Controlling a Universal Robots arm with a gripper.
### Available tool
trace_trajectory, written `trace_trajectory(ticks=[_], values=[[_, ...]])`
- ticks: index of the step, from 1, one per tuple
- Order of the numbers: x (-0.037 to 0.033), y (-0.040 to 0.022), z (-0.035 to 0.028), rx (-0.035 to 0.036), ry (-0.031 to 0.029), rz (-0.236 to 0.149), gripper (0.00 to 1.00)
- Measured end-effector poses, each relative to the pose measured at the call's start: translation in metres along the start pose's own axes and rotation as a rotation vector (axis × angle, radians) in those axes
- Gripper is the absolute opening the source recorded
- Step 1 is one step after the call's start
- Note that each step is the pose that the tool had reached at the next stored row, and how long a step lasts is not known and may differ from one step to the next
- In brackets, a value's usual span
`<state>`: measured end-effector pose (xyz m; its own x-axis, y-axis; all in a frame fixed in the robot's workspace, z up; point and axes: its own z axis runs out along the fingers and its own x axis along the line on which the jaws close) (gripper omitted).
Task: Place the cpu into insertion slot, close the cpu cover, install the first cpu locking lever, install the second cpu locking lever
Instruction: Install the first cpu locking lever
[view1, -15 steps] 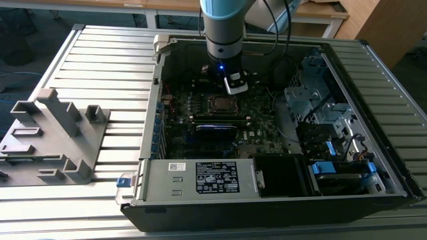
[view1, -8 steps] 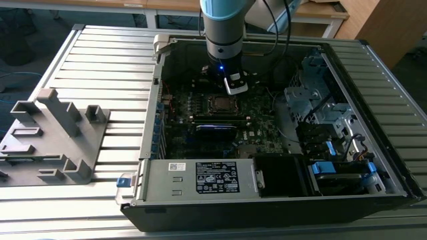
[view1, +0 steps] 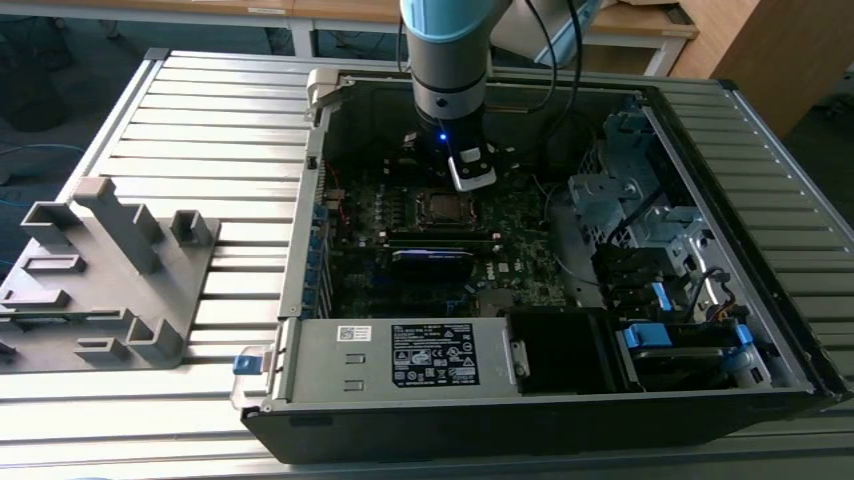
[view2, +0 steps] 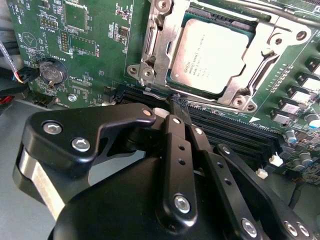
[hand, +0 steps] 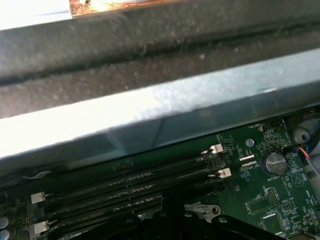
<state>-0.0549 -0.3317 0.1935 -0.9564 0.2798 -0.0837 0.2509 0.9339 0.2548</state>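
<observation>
On the ribbed grey table (view1: 200, 120), pale silver square cpu (view2: 210, 50) sits in silver-rimmed insertion slot (view2: 146, 71) under thin silver cpu cover (view2: 160, 32); black gripper (view2: 177, 102), fingers pinched together empty, hovers beside, so drifting could scrape long black memory slots (view2: 235, 135).

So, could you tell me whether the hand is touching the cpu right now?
Apart. In the second wrist view the hand ends short of the cpu, with the silver edge of the cpu cover showing between them.

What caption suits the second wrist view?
The cpu sits in the insertion slot, framed by the cpu cover, gripper hovering beside it.
</observation>
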Motion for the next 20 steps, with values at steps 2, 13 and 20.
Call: trace_trajectory(ticks=[2, 13, 20], values=[[0.0, 0.0, 0.0, -0.0001, 0.0, 0.0, 0.11], [0.0021, 0.0009, -0.0066, -0.0229, -0.0169, -0.002, 0.11], [0.0033, 0.0002, -0.0065, -0.0412, -0.0206, -0.002, 0.11]])
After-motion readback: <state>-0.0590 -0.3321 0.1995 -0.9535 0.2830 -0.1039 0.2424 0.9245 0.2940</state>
